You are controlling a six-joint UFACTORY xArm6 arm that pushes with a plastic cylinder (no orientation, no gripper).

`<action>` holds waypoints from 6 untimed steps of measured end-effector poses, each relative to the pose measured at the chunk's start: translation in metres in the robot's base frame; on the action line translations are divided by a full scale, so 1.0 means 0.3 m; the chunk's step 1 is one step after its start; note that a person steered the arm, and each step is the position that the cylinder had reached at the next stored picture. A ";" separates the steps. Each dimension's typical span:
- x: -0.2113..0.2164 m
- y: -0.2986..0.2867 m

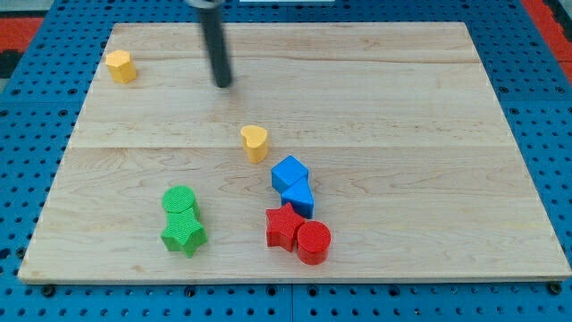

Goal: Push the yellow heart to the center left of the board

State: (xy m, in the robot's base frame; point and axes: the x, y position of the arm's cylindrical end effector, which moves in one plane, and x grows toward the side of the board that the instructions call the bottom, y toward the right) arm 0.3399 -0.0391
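The yellow heart [255, 142] stands near the middle of the wooden board [420, 107]. My tip [222, 84] is above and to the left of it in the view, a clear gap away and touching no block. A second yellow block [120, 66], roughly hexagonal, stands near the board's top left corner.
A blue cube [289, 173] and a blue wedge-like block [298, 196] lie just below right of the heart. A red star [284, 226] and a red cylinder [313, 241] sit below them. A green cylinder [180, 201] and a green star [184, 234] stand at the lower left.
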 end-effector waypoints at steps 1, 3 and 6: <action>0.196 0.270; 0.360 -0.135; 0.387 -0.582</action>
